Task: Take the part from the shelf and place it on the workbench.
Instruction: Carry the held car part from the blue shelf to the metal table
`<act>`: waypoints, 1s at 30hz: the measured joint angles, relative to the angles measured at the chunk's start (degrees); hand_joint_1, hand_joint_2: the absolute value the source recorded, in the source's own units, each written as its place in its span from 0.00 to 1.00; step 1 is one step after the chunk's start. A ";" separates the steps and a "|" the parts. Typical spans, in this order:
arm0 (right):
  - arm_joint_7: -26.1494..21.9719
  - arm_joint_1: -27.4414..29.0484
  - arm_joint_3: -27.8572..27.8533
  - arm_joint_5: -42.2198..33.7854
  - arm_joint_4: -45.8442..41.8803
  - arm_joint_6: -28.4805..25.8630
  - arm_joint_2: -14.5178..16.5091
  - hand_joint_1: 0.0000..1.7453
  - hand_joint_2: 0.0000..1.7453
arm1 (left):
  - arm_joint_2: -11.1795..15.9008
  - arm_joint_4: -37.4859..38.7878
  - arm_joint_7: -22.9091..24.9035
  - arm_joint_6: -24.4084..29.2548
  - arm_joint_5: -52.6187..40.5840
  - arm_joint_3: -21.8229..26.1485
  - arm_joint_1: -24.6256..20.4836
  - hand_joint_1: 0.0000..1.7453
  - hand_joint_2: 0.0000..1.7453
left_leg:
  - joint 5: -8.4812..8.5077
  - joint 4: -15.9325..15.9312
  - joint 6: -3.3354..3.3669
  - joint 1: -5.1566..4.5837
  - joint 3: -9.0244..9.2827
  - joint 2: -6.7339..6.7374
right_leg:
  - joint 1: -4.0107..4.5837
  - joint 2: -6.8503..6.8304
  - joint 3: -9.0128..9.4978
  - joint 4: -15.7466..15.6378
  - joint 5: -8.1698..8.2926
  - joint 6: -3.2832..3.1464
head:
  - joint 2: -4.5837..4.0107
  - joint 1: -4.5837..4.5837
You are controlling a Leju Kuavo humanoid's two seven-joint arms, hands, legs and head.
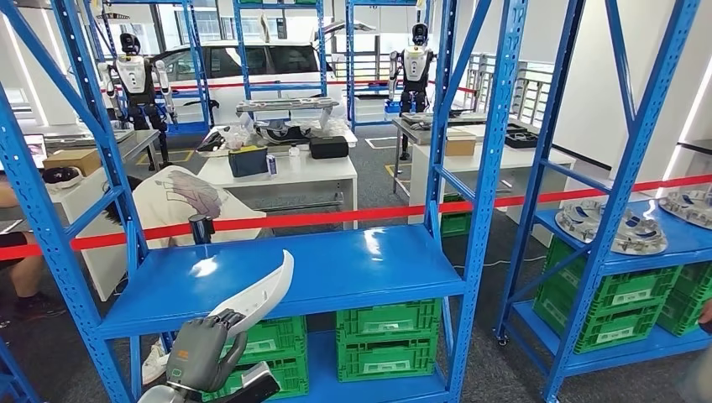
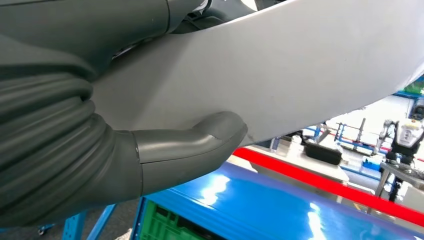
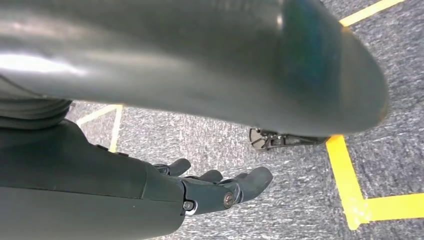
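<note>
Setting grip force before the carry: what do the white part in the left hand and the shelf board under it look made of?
The white part looks like moulded plastic, smooth with a satin sheen and a thin curved edge, though painted metal is possible. The left hand grips its lower end. The shelf board looks like blue painted sheet metal, glossy with bright glare spots.

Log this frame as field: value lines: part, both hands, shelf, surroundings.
part: white curved panel, held up above the blue shelf board, not resting on it
left hand: left hand grips the panel's lower end; its thumb presses against the panel's face
right hand: right hand hangs over grey carpet, fingers loosely apart, holding nothing
shelf below: green crates under the board
barrier: red tape stretched behind the shelf
neighbour shelf: round metal parts on the rack at the right
</note>
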 joint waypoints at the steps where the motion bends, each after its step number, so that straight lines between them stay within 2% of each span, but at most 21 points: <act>1: 0.01 0.00 0.00 0.00 0.00 0.00 0.00 0.00 0.00 | -0.01 -0.01 -0.01 0.00 0.00 0.00 -0.01 1.00 1.00 | 0.03 0.03 -0.32 -0.04 -0.08 -0.02 | 0.12 0.06 0.01 -0.09 -0.03 -0.34 | 0.00 0.00; 3: 0.01 0.00 -0.01 0.00 0.00 0.00 0.01 0.00 0.00 | -0.02 -0.02 -0.02 0.00 0.00 0.00 -0.04 1.00 1.00 | -0.20 0.31 -1.03 0.02 -0.25 -0.09 | -0.04 0.09 -0.01 -0.53 0.02 -1.06 | 0.00 -0.02; 4: -0.01 0.00 -0.01 0.00 -0.01 -0.01 0.01 0.00 0.00 | -0.01 -0.02 -0.01 0.00 0.00 0.00 -0.07 1.00 1.00 | -0.90 1.20 -1.39 0.07 -0.69 -0.16 | -0.14 0.09 0.02 -0.71 0.15 -1.39 | 0.00 -0.05; 5: -0.01 0.00 -0.01 0.00 -0.01 -0.01 0.01 0.00 0.00 | -0.01 -0.02 0.01 0.00 0.00 0.00 -0.09 1.00 1.00 | -2.19 3.20 -1.74 0.15 -1.59 -0.24 | -0.24 0.08 0.06 -0.86 0.26 -1.68 | 0.00 -0.09; 7: -0.01 0.00 -0.01 0.00 -0.02 -0.01 -0.02 0.00 0.00 | 0.03 0.03 0.02 0.00 0.00 0.00 -0.02 1.00 1.00 | -5.67 10.06 -2.26 0.39 -4.69 -0.35 | -0.27 0.06 0.01 -0.90 0.31 -1.97 | 0.00 -0.15; 8: 0.00 0.01 -0.01 0.00 -0.01 -0.01 -0.02 0.00 0.00 | 0.04 0.09 0.02 0.00 0.00 0.00 0.08 1.00 1.00 | -6.86 13.48 -2.43 0.52 -6.24 -0.36 | -0.27 0.06 -0.01 -0.90 0.32 -2.00 | 0.00 -0.15; 9: 0.02 0.02 -0.01 0.00 -0.01 0.00 -0.02 0.00 0.00 | 0.06 0.16 0.02 0.00 0.00 0.00 0.19 1.00 1.00 | -7.06 15.49 -2.54 0.64 -7.18 -0.36 | -0.27 0.07 -0.02 -0.89 0.32 -2.00 | 0.00 -0.15; 10: 0.02 0.03 -0.01 0.00 0.00 -0.01 -0.02 0.00 0.00 | 0.07 0.22 0.02 0.00 0.00 0.00 0.25 1.00 1.00 | -6.17 15.48 -2.57 0.74 -7.20 -0.36 | -0.29 0.10 -0.01 -0.88 0.31 -1.99 | 0.00 -0.14; 11: 0.02 0.03 -0.01 0.00 0.00 -0.01 -0.01 0.00 0.00 | 0.07 0.25 0.02 0.00 0.00 0.00 0.26 1.00 1.00 | -4.35 13.30 -2.54 0.84 -6.18 -0.35 | -0.31 0.12 0.05 -0.87 0.31 -1.97 | 0.00 -0.14; 12: 0.01 0.03 -0.01 0.00 0.00 -0.01 -0.01 0.00 0.00 | 0.07 0.24 0.02 0.00 0.00 0.00 0.23 1.00 1.00 | -2.23 9.52 -2.46 0.92 -4.40 -0.35 | -0.32 0.15 0.11 -0.86 0.28 -1.90 | 0.00 -0.15; 14: 0.01 0.00 -0.01 0.00 0.00 -0.01 0.00 0.00 0.00 | 0.07 0.19 0.02 0.00 0.00 0.00 0.10 1.00 1.00 | 0.13 2.78 -2.17 0.81 -0.86 -0.42 | -0.26 0.20 0.06 -0.84 0.31 -1.49 | 0.01 -0.15; 16: 0.01 -0.01 -0.01 0.00 0.00 -0.01 0.00 0.00 0.00 | 0.09 0.16 0.02 0.00 0.00 0.00 0.03 1.00 1.00 | 0.04 0.48 -1.67 0.53 0.22 -0.54 | -0.19 0.22 -0.13 -0.87 0.52 -0.81 | 0.01 -0.12; 19: -0.01 0.01 -0.01 0.00 -0.01 -0.01 0.00 0.00 0.00 | 0.09 0.09 0.02 0.00 0.00 0.00 0.02 1.00 1.00 | 0.40 -0.33 -0.38 0.58 0.00 -0.59 | -0.27 0.15 -0.52 -0.21 0.01 0.21 | 0.00 -0.05; 21: -0.01 0.00 -0.01 0.00 -0.01 0.01 0.00 0.00 0.00 | 0.04 0.03 0.02 0.00 0.00 0.00 -0.03 1.00 1.00 | 0.74 -0.69 0.42 0.63 -0.05 -0.51 | -0.28 0.11 -2.59 4.26 -2.79 0.51 | 0.00 -0.01; 23: 0.01 0.02 -0.01 0.00 0.00 0.02 0.00 0.00 0.00 | 0.02 0.04 0.02 0.00 0.00 0.00 0.04 1.00 1.00 | 0.84 -0.66 0.83 0.40 -0.26 -0.45 | -0.20 0.12 -6.17 11.85 -6.13 0.63 | 0.00 0.01; 24: 0.02 0.05 -0.01 0.00 0.00 0.03 0.00 0.00 0.00 | 0.02 0.08 0.02 0.00 0.00 0.00 0.09 1.00 1.00 | 0.86 -0.58 0.91 0.28 -0.36 -0.43 | -0.19 0.12 -7.40 14.45 -6.70 0.65 | 0.00 0.01; 25: 0.02 0.07 -0.01 0.00 0.00 0.02 0.00 0.00 0.00 | 0.02 0.11 0.02 0.00 0.00 0.00 0.13 1.00 1.00 | 0.87 -0.48 0.95 0.19 -0.45 -0.42 | -0.18 0.12 -7.69 15.08 -6.17 0.60 | 0.00 0.01; 26: 0.02 0.08 -0.01 0.00 -0.01 0.02 -0.01 0.00 0.00 | 0.02 0.14 0.02 0.00 0.00 0.00 0.13 1.00 1.00 | 0.85 -0.35 0.95 0.15 -0.50 -0.43 | -0.17 0.12 -6.78 13.31 -4.64 0.50 | 0.00 0.01; 28: 0.01 0.04 -0.01 0.00 -0.01 0.01 -0.02 0.00 0.00 | 0.02 0.14 0.02 0.00 0.00 0.00 0.11 1.00 1.00 | 0.75 -0.09 0.83 0.06 -0.59 -0.44 | -0.08 0.11 -2.76 5.63 -1.21 0.15 | 0.00 0.01; 29: 0.00 0.02 -0.01 0.00 -0.01 0.00 -0.02 0.00 0.00 | 0.02 0.14 0.02 0.00 0.00 -0.01 0.09 1.00 1.00 | 0.71 0.01 0.67 0.00 -0.67 -0.46 | 0.05 0.11 -1.12 2.46 -0.16 -0.04 | 0.01 0.01; 30: 0.00 0.00 -0.01 0.00 -0.01 0.00 -0.02 0.00 0.00 | 0.02 0.13 0.01 0.00 0.00 -0.01 0.08 1.00 1.00 | 0.66 0.11 0.42 -0.07 -0.75 -0.48 | 0.18 0.11 -0.10 0.33 0.15 -0.26 | 0.01 0.00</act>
